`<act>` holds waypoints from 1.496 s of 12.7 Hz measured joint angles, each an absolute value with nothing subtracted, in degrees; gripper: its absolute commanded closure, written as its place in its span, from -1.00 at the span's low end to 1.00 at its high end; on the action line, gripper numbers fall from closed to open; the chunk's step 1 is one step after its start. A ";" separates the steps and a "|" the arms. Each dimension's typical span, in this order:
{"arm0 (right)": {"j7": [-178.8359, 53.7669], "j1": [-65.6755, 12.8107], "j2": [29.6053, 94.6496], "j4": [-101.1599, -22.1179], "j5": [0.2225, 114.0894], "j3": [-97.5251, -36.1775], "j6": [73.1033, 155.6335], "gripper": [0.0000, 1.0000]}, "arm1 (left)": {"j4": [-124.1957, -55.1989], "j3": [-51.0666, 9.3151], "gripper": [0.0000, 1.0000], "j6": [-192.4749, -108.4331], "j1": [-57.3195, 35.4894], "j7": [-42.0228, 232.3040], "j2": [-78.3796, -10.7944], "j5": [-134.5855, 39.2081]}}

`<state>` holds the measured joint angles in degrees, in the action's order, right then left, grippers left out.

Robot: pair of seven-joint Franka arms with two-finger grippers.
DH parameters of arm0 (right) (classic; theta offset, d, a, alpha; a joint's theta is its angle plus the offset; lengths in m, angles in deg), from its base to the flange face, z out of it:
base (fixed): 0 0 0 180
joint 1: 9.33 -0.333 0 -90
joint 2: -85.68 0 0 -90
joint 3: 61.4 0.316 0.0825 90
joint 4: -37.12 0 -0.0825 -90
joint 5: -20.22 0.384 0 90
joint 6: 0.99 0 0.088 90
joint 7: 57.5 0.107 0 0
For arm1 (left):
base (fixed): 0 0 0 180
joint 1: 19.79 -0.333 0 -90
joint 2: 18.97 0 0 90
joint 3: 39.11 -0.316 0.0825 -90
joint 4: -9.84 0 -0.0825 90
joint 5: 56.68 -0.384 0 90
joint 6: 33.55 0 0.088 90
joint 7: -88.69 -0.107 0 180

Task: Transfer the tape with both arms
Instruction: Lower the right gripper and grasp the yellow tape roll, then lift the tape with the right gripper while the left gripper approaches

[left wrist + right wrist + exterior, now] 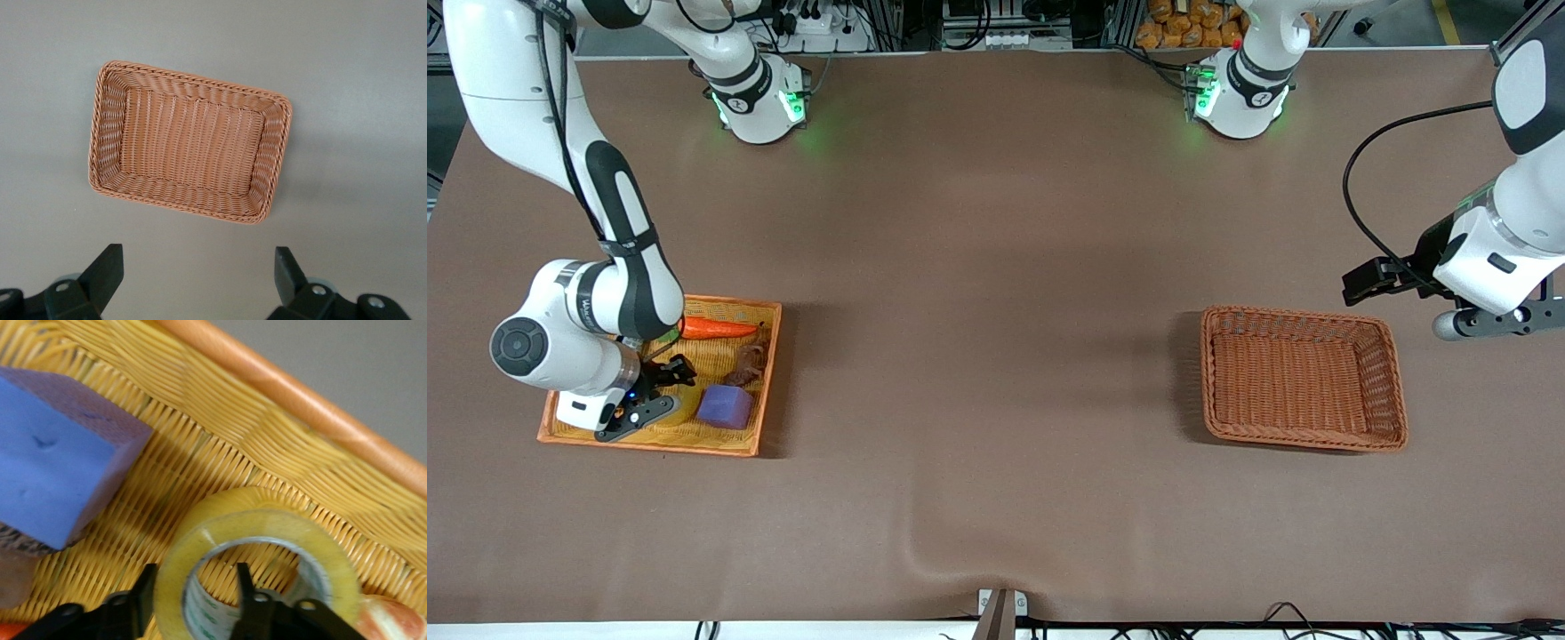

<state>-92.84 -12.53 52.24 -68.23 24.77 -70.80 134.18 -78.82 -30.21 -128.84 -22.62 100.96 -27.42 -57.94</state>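
Note:
The tape (257, 527), a yellowish translucent roll with a grey-white core, lies in the yellow wicker tray (220, 420) at the right arm's end of the table. My right gripper (193, 587) is down in that tray (769, 311). One of its fingers (143, 593) is outside the roll and the other is inside the core. They straddle the roll's wall, and a gap shows at the inner finger. In the front view the right arm hides most of the tape. My left gripper (199, 267) is open and empty, up in the air beside the brown basket (270, 160).
The yellow tray also holds a purple foam block (726, 405), an orange carrot (716, 329) and a brown croissant (749, 363). The brown wicker basket (1303, 437) stands empty toward the left arm's end of the table.

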 measured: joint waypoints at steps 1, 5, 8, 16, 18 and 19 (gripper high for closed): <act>-92.84 -12.50 52.23 -68.91 25.57 -70.77 134.66 1.00 | -78.82 -30.21 -1.00 -128.86 -22.62 100.95 -27.46 -57.97; -90.61 -13.52 54.11 -65.38 25.93 -70.46 125.54 1.00 | -78.82 -30.24 -1.00 -129.27 -22.62 100.95 -27.58 -58.13; -90.52 -13.81 58.72 -55.52 25.99 -70.40 108.37 1.00 | -78.82 -30.25 -1.00 -130.16 -22.62 100.95 -27.65 -58.17; -49.68 -39.46 57.05 -43.28 30.11 -68.01 103.63 1.00 | -78.84 -30.08 -1.00 -133.25 -22.19 100.95 -29.72 -58.18; -40.03 -47.21 52.68 -42.49 32.77 -67.82 109.66 1.00 | -78.83 -29.88 -1.00 -134.51 -21.93 100.95 -30.93 -58.18; -38.13 -49.32 50.12 -41.13 34.69 -67.76 111.04 1.00 | -78.85 -29.82 -1.00 -134.97 -21.86 100.95 -31.57 -58.18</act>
